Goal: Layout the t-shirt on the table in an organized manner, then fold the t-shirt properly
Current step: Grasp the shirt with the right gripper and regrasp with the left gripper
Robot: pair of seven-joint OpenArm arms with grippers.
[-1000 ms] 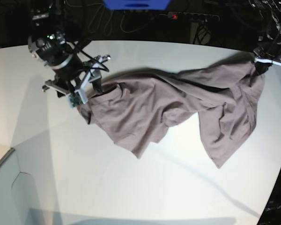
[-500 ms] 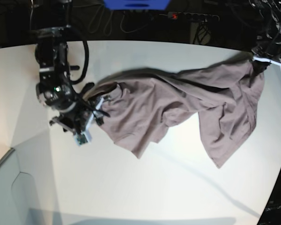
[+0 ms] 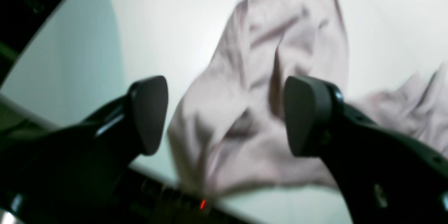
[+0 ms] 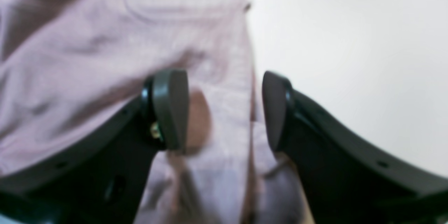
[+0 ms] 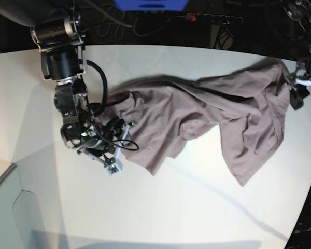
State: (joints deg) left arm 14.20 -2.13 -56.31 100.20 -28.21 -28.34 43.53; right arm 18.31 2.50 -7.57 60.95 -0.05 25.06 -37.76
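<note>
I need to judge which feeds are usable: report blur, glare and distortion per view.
Left wrist: t-shirt soft and smeared, open left tool sharper. Right wrist: cloth blurred, open right tool near it. Base: sharpest, fisheye bends the table edge, bright glare beside the shirt, soft shadows.

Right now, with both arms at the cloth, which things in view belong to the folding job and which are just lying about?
Belongs to the job:
- t-shirt, spread crumpled
- table under it
- right gripper, fingers open over the shirt edge
- left gripper, fingers open over the shirt

Just lying about:
- power strip behind the table
- blue object at the back
- cables behind the table
</note>
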